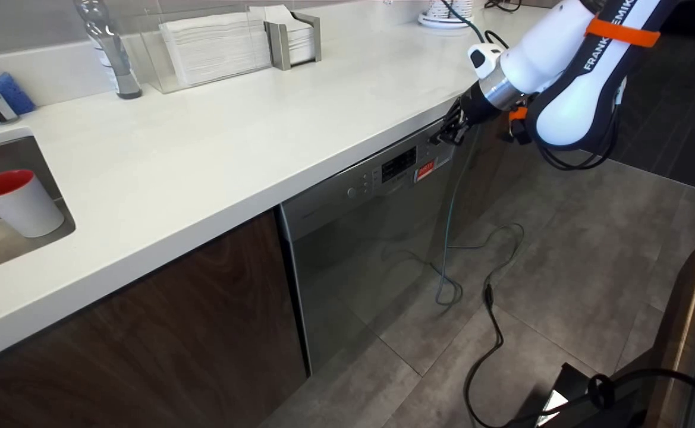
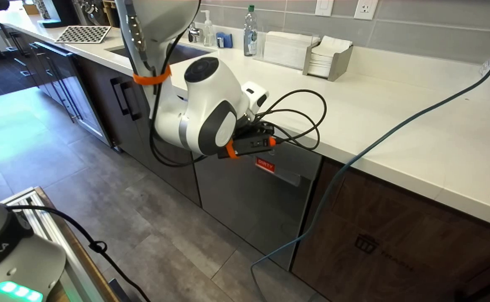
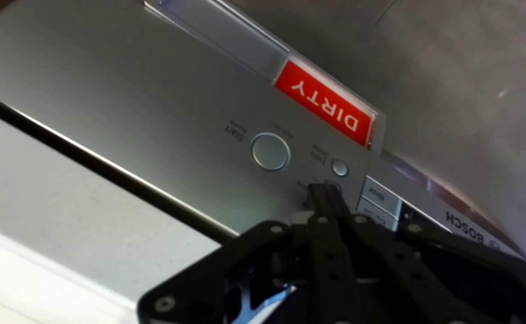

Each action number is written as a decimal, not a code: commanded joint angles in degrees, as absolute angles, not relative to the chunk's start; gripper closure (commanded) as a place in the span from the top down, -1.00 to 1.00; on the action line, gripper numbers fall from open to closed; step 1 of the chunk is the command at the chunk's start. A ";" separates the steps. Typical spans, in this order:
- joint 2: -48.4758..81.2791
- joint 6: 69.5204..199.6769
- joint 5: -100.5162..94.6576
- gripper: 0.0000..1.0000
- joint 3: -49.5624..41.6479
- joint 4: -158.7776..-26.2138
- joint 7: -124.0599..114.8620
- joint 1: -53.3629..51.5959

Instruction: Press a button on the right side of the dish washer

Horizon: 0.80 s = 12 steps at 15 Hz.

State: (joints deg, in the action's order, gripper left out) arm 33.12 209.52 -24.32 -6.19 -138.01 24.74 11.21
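Currently, one clenched end effector point(image 3: 324, 186) faces one dish washer point(image 1: 353, 261) bearing one red sign point(image 3: 323, 103).

white countertop point(image 1: 216, 148) | clear bottle point(image 2: 250, 35) | napkin holder point(image 2: 340, 63) | blue sponge point(image 1: 11, 92)

The countertop edge point(image 1: 252, 209) bars the end effector point(image 3: 323, 186) from above; free room lies below.

The steel-grey, flat-fronted metal dish washer point(image 1: 347, 267) shows a smooth, faintly reflective finish. Its round silver-grey button point(image 3: 270, 151) is satin. The clear plastic sleeve point(image 3: 233, 36) is glossy. The long white slab desk point(image 1: 234, 142) is smooth, low gloss. The dark brown cabinet door point(image 1: 145, 345) shows wood grain. The black jointed hand point(image 3: 323, 186) appears matt, as do the white stacked paper napkins point(image 1: 301, 44) and grey tiled floor point(image 1: 591, 249).
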 commanded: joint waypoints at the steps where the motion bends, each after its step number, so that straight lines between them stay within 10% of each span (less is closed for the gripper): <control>1: 34.14 211.57 -25.90 -1.00 -4.82 -136.23 23.50 11.10; 12: 32.13 209.03 -25.21 -1.00 -7.05 -137.94 25.78 9.27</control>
State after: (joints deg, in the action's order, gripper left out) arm 33.10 209.51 -24.33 -6.38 -138.04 25.15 11.01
